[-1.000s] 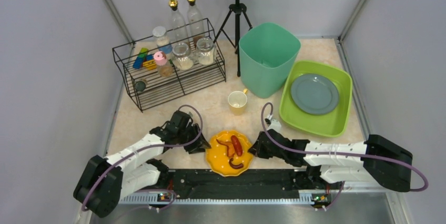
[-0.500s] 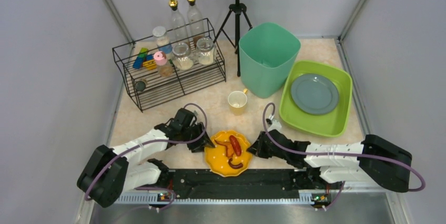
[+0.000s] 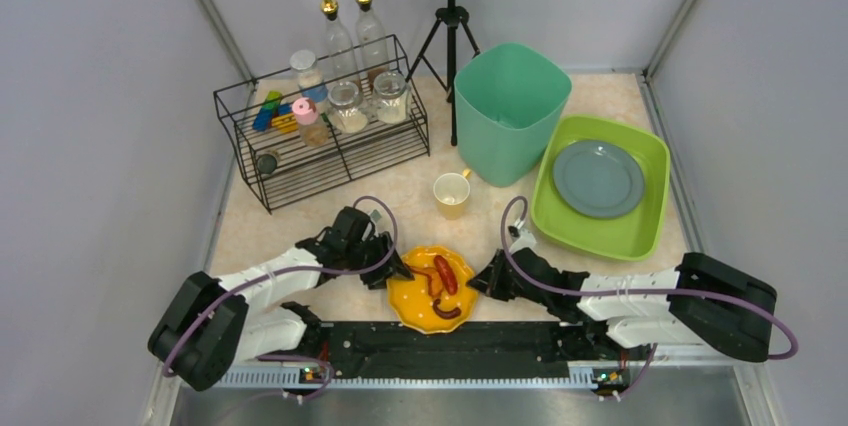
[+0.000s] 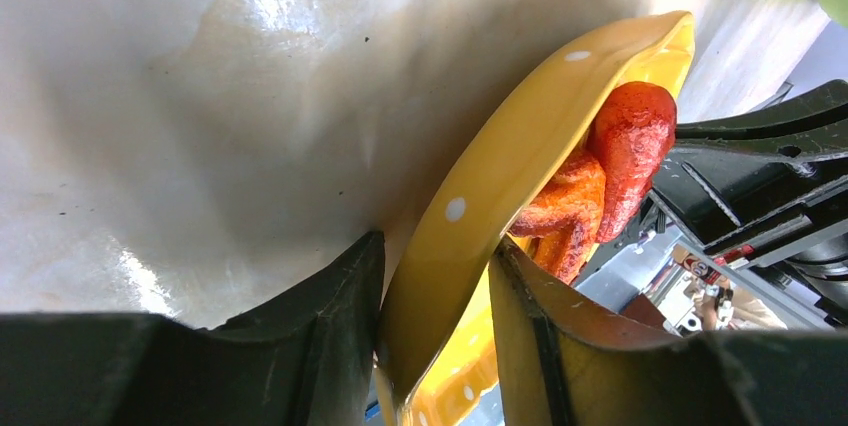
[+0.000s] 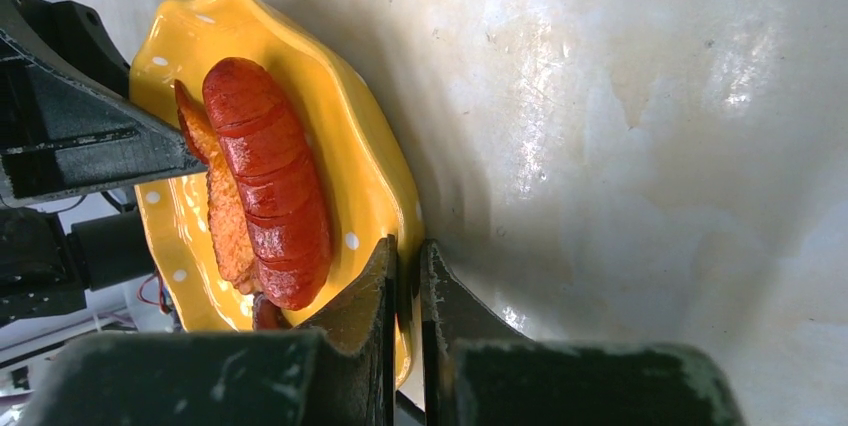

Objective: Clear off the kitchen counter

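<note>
A yellow dotted plate (image 3: pixel 420 298) with red sausages (image 3: pixel 446 274) and a crumbed piece sits at the near edge of the kitchen counter (image 3: pixel 400 201). My left gripper (image 3: pixel 395 271) straddles the plate's left rim. In the left wrist view the rim (image 4: pixel 520 146) runs between the fingers and touches both, at the gripper (image 4: pixel 435 251). My right gripper (image 3: pixel 482 281) pinches the right rim. In the right wrist view its gripper (image 5: pixel 405 251) is nearly closed on the thin edge of the plate (image 5: pixel 375 161), beside a sausage (image 5: pixel 265 176).
A yellow cup (image 3: pixel 451 193) stands just behind the plate. A green tub (image 3: pixel 508 111) is at the back. A lime tray (image 3: pixel 650 236) holding a grey plate (image 3: pixel 598 178) is at the right. A black wire rack (image 3: pixel 320 146) with jars is at the back left, and a tripod (image 3: pixel 450 36) behind.
My left gripper has moved right onto the plate's left rim and taken it between its fingers. The plate has shifted slightly left. My right gripper has stayed on the right rim.
</note>
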### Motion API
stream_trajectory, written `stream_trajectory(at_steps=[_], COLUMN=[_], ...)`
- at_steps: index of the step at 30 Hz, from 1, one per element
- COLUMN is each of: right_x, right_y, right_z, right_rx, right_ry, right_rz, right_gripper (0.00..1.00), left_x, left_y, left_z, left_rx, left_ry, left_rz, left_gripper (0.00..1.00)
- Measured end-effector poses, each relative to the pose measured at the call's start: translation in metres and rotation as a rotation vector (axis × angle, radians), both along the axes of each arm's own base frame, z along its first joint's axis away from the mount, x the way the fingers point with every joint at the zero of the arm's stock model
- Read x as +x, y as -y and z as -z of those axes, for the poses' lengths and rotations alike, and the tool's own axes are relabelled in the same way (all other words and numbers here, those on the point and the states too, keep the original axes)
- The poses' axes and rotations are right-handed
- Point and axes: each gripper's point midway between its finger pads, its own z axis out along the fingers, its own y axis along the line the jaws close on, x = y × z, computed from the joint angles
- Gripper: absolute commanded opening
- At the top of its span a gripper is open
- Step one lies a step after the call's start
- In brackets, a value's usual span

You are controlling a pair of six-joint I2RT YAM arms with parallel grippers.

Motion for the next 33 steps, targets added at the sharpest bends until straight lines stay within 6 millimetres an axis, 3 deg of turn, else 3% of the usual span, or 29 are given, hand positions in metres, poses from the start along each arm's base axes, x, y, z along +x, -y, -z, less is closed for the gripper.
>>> stream_trajectory(at_steps=[7,12,14,25,33], right_x=[0.0,0.002,0.003,0.003,0.0], right_y=[0.0,0.004,0.006,0.009,0.013], right_z=[0.0,0.0,-0.002,-0.004,-0.008], right_rx=[0.007,-0.004,-0.012,-0.073,-0.132], right_ry=[-0.004,0.002,0.009,0.008,0.003], right_rz=[0.007,0.018,0.02,0.01,-0.023], right_gripper=[0.0,0.0,0.0,0.0,0.0], left_x=[-0.001,0.0,0.001,-0.004,-0.002], left_y=[0.001,0.004,0.005,0.007,0.009], left_z=[0.0,-0.001,-0.001,-0.009,-0.029], left_rx=[-0.021,-0.046,-0.064,-0.111,-0.161], left_ry=[0.015,0.036,0.054,0.134,0.202], left_rz=[0.01,0.006,0.001,-0.01,-0.008], left_gripper=[0.17,0.11,0.01,0.0,0.0])
